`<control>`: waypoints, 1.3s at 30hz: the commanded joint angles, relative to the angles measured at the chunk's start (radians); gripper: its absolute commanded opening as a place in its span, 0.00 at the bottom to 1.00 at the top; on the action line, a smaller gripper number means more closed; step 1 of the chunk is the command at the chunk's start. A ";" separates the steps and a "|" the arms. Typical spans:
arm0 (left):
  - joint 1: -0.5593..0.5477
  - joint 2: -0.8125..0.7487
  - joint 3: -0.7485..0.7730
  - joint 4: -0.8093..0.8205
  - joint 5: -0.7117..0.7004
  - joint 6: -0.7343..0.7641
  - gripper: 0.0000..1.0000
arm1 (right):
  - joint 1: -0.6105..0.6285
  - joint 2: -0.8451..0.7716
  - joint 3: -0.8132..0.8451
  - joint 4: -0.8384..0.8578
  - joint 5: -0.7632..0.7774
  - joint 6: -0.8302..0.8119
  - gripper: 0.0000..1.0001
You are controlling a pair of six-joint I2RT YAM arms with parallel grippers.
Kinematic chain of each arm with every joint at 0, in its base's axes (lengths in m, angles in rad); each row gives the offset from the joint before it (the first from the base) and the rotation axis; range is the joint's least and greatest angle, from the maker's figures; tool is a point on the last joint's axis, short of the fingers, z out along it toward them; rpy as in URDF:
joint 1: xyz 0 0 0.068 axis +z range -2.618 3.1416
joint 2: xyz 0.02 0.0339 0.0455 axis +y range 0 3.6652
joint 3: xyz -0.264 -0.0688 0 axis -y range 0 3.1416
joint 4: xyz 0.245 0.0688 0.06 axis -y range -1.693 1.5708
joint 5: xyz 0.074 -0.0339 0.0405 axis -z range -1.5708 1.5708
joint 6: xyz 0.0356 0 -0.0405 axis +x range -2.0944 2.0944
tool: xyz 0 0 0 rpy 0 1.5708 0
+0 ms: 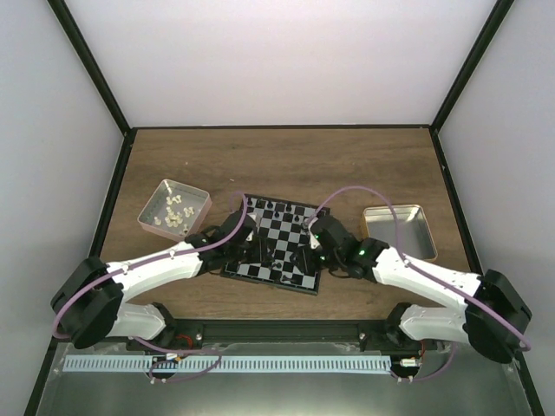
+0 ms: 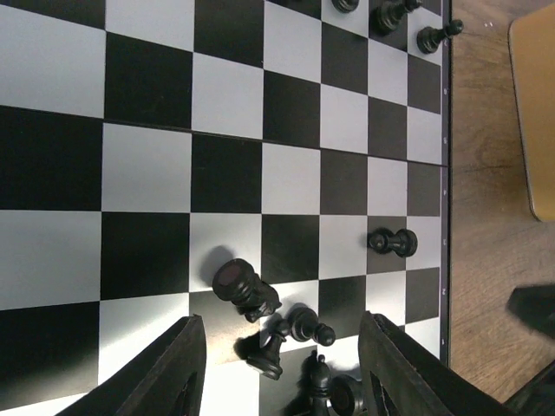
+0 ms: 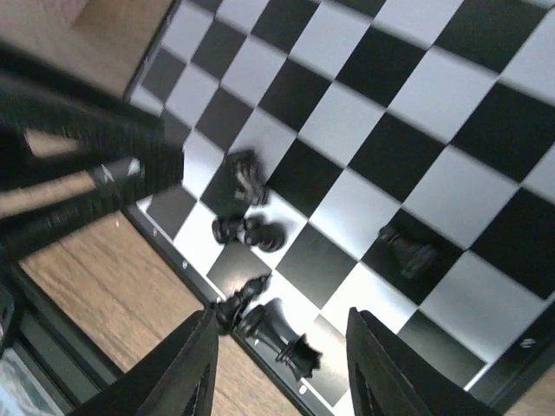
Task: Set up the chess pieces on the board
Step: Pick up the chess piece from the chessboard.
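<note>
A pink tin [image 1: 205,201] of white pieces sits toward the table's left edge. On the board [image 1: 290,227] at the middle, several black pieces [image 2: 247,290] lie toppled in a heap by its near edge, with a few standing at its far edge. The left gripper [image 2: 279,364] hangs over the heap, jaws apart, clamping nothing. The right gripper [image 3: 277,347] is likewise released above it. A tan tin [image 1: 422,227] lies to the right. The step looks like picking one fallen piece. That calls for closing on a single piece while the other arm gives room.
</note>
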 commanded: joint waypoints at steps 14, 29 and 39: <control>-0.002 -0.066 0.009 0.003 -0.081 -0.005 0.55 | 0.194 0.240 0.035 -0.074 0.082 -0.050 0.35; 0.002 -0.118 -0.004 -0.001 -0.116 0.013 0.56 | 0.223 0.345 0.071 -0.058 0.205 -0.086 0.25; 0.010 -0.152 -0.026 0.002 -0.133 0.007 0.59 | 0.224 0.313 0.061 -0.032 0.254 -0.080 0.12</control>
